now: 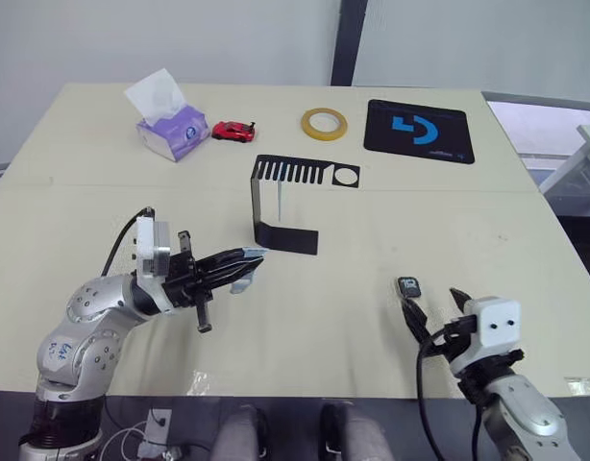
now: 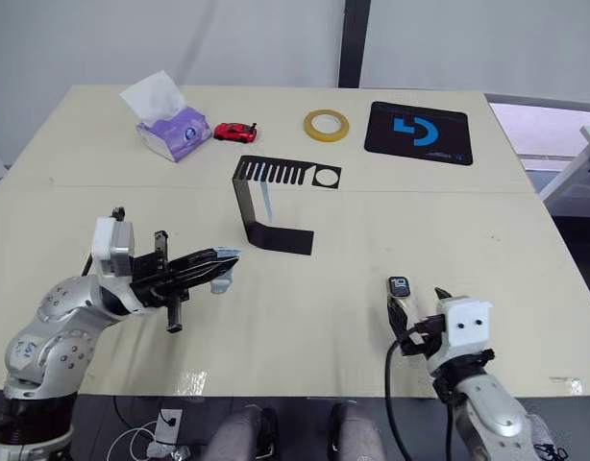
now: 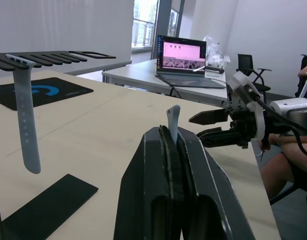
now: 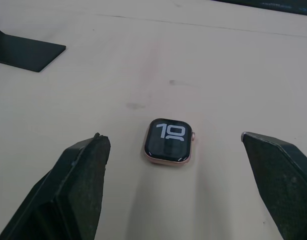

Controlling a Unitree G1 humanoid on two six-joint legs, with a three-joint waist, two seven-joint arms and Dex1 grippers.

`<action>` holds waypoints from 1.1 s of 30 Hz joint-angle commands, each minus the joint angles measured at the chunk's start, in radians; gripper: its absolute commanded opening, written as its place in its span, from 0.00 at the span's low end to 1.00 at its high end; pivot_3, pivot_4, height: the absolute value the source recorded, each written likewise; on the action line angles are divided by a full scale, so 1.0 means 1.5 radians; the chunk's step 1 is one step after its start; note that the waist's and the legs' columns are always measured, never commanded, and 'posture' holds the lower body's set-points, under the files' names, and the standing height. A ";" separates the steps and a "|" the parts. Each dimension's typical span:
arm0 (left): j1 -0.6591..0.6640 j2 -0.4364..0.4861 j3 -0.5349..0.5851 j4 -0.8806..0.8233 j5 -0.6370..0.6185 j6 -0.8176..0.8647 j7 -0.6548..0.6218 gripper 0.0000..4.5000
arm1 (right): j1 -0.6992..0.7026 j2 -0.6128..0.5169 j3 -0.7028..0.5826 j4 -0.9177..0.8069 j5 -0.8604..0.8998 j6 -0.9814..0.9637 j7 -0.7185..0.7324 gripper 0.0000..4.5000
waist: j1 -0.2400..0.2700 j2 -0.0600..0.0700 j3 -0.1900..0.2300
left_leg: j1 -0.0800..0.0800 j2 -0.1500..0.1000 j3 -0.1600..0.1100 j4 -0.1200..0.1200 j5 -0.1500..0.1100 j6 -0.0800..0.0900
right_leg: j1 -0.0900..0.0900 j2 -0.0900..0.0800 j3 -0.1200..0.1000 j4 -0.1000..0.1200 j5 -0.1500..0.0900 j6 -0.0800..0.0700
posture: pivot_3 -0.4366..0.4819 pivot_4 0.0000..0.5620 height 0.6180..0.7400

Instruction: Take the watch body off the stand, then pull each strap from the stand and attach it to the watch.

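on the pale cream worktop [image 1: 372, 240], far left, a purple tissue box [image 1: 172, 130] with a white tissue sticking up sits beside a small red toy car [image 1: 233, 131]. nearer, the left claw [image 1: 245, 268] is pressed together, pinching a pale grey-blue flexible strap [image 3: 172, 120] whose tip pokes up between its fingers [image 3: 158, 165]. just beyond it stands the thin black sheet-metal c-shaped stand [image 1: 285, 202] with its slotted top plate; a second pale strap [image 3: 27, 120] hangs from one slot. behind are a yellow tape ring [image 1: 324, 122] and a black mat with a blue logo [image 1: 418, 130]. to the right, the small rounded-square watch body [image 4: 168, 140] lies flat on the worktop, its black screen reading "10", between the spread fingers of the right claw [image 4: 176, 170], untouched.
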 commanded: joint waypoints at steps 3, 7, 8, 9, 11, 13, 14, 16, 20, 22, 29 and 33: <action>-0.018 -0.004 -0.011 -0.031 -0.049 0.037 0.010 0.00 | -0.053 0.026 0.034 -0.028 -0.009 0.087 -0.059 0.99 | 0.000 0.000 0.000 | 0.000 0.000 0.000 0.000 0.000 0.000 | 0.000 0.000 0.000 0.001 0.000 0.000 | 0.48 0.27 1.00; -0.024 -0.014 -0.016 -0.031 -0.054 0.043 0.020 0.00 | -0.086 0.028 0.044 -0.018 -0.013 0.118 -0.074 0.99 | -0.001 0.000 0.000 | 0.000 0.000 0.000 0.000 0.000 0.000 | 0.000 0.001 0.000 0.000 0.000 0.000 | 0.48 0.27 1.00; -0.024 -0.015 -0.015 -0.033 -0.063 0.052 0.025 0.00 | -0.094 0.030 0.045 -0.015 -0.013 0.123 -0.077 0.99 | -0.001 0.000 0.000 | 0.000 0.000 0.000 0.000 0.000 0.000 | 0.000 0.001 0.000 0.000 0.000 0.000 | 0.48 0.27 1.00; -0.023 -0.013 -0.016 -0.035 -0.068 0.058 0.024 0.00 | -0.104 0.032 0.048 -0.009 -0.015 0.126 -0.081 0.99 | -0.001 0.000 0.000 | 0.000 0.000 0.000 0.000 0.000 0.000 | 0.000 0.001 0.000 0.000 0.000 0.000 | 0.48 0.27 1.00; -0.025 -0.008 -0.018 -0.035 -0.072 0.067 0.022 0.00 | -0.119 0.033 0.058 0.007 -0.026 0.130 -0.090 0.99 | -0.002 0.000 0.000 | 0.000 0.000 0.000 0.000 0.000 0.000 | 0.000 0.001 0.000 0.000 0.000 0.000 | 0.48 0.27 1.00; -0.028 -0.006 -0.019 -0.034 -0.071 0.070 0.021 0.00 | -0.125 0.036 0.060 0.013 -0.031 0.132 -0.095 0.99 | -0.002 0.000 0.000 | 0.000 0.000 0.000 0.000 0.000 0.000 | 0.000 0.001 0.000 0.001 0.000 0.000 | 0.48 0.27 1.00; -0.029 -0.006 -0.019 -0.034 -0.071 0.071 0.021 0.00 | -0.126 0.038 0.059 0.014 -0.033 0.128 -0.097 0.99 | -0.002 0.000 0.000 | 0.000 0.000 0.000 0.000 0.000 0.000 | 0.000 0.002 0.000 0.001 0.000 0.000 | 0.48 0.27 1.00; -0.030 -0.005 -0.018 -0.034 -0.070 0.073 0.020 0.00 | -0.122 0.041 0.058 0.021 -0.036 0.120 -0.098 0.99 | -0.002 0.000 0.000 | 0.000 0.000 0.000 0.000 0.001 0.000 | 0.000 0.002 0.000 0.000 0.000 0.000 | 0.48 0.27 1.00; -0.033 -0.001 -0.020 -0.032 -0.060 0.070 0.015 0.00 | -0.109 0.045 0.064 0.042 -0.042 0.097 -0.091 0.99 | -0.002 0.000 0.000 | 0.000 0.000 0.000 0.000 0.001 0.000 | 0.000 0.002 0.000 0.000 0.000 0.000 | 0.48 0.27 1.00; -0.035 0.001 -0.020 -0.029 -0.058 0.068 0.013 0.00 | -0.109 0.050 0.067 0.050 -0.044 0.090 -0.093 0.99 | -0.002 0.000 0.000 | 0.000 0.000 0.000 0.000 0.001 0.000 | 0.000 0.002 0.000 0.000 0.000 0.000 | 0.48 0.27 1.00; -0.040 -0.001 -0.023 -0.026 -0.053 0.067 0.012 0.00 | -0.114 0.064 0.064 0.068 -0.050 0.086 -0.106 0.99 | -0.002 0.000 0.000 | 0.000 0.000 0.000 0.000 0.001 0.000 | 0.000 0.002 0.000 0.000 0.000 0.000 | 0.48 0.27 1.00; -0.039 -0.003 -0.027 -0.028 -0.054 0.067 0.012 0.00 | -0.133 0.066 0.053 0.092 -0.053 0.085 -0.109 0.99 | -0.003 0.000 0.000 | 0.000 0.000 0.000 0.000 0.001 0.000 | 0.000 0.002 0.001 0.001 0.000 0.000 | 0.48 0.27 1.00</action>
